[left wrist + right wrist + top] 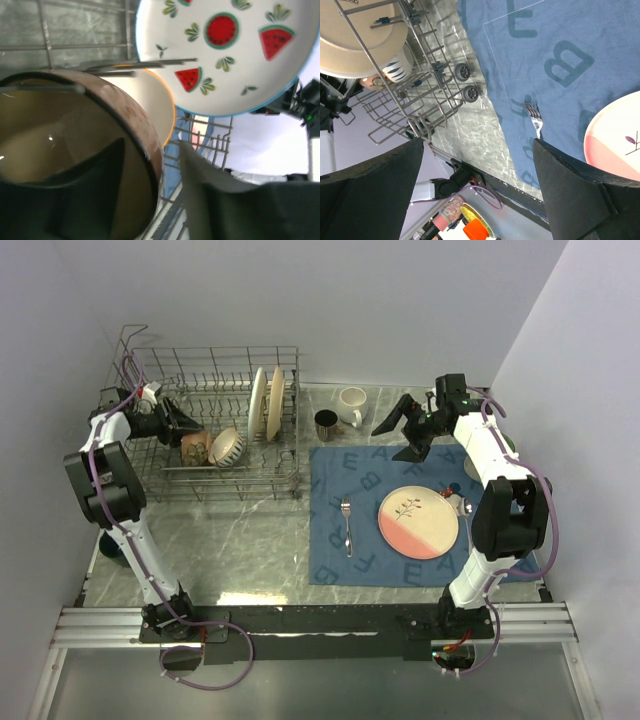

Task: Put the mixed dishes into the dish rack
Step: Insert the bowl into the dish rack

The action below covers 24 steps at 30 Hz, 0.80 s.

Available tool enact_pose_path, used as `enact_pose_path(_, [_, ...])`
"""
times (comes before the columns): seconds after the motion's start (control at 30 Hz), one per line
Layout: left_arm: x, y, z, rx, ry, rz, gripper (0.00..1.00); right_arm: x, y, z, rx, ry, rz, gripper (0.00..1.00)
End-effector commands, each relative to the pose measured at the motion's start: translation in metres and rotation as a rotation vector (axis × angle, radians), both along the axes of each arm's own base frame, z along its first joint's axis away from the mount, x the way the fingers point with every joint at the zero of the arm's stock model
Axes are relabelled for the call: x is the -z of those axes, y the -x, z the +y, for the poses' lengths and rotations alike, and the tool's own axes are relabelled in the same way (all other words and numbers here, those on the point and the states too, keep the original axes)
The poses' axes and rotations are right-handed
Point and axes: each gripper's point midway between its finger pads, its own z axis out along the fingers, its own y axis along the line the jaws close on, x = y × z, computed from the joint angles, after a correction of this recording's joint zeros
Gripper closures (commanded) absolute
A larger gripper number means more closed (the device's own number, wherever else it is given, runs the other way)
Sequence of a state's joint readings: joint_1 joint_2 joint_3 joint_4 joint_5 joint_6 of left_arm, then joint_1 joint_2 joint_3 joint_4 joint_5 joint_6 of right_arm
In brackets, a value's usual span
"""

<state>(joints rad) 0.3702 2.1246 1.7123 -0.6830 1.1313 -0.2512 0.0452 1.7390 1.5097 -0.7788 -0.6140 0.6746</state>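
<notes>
Well, my left claw [190, 433] stands parted astride the rim of the brown-rimmed bowl [75, 125], a gap showing, inside the dish rack [230, 358] at its left end. Two plates [258, 403] stand upright further right in it. My right claw [398, 438] gapes wide, holding nothing, right of the rack over the placemat [345, 465]. The fork [347, 523] and the pink-and-cream plate [418, 522] lie on that placemat, which is on the counter [250, 540].

Pale plain walls [350, 300], grey marble tbl [240, 550] (glossy)
</notes>
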Motion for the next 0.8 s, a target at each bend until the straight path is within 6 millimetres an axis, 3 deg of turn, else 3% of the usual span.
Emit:
enact_pose_path(0.0, [0.016, -0.004, 0.006, -0.027, -0.041, 0.022, 0.37, -0.013, -0.006, -0.002, -0.009, -0.002, -0.040, 0.02])
enact_pose_path(0.03, [0.014, -0.006, 0.007, -0.035, -0.053, 0.013, 0.30, -0.014, -0.006, -0.003, -0.007, -0.001, -0.043, 0.02])
enact_pose_path(0.13, [0.001, -0.008, 0.009, -0.060, -0.079, -0.017, 0.20, -0.011, -0.005, -0.003, -0.005, -0.005, -0.033, 0.02])
enact_pose_path(0.5, [-0.075, -0.014, 0.017, -0.179, -0.221, -0.117, 0.05, -0.013, -0.006, -0.005, -0.010, -0.008, -0.043, 0.02])
enact_pose_path(0.53, [-0.078, -0.018, 0.024, -0.217, -0.279, -0.117, 0.01, -0.013, -0.006, -0.005, -0.011, -0.010, -0.044, 0.02])
enact_pose_path(0.7, [-0.091, -0.013, 0.053, -0.369, -0.494, -0.051, 0.01, -0.015, -0.005, -0.006, -0.014, -0.007, -0.052, 0.02])
enact_pose_path(0.77, [-0.113, -0.011, 0.058, -0.419, -0.558, -0.092, 0.01, -0.015, -0.004, -0.006, -0.011, -0.010, -0.055, 0.02])
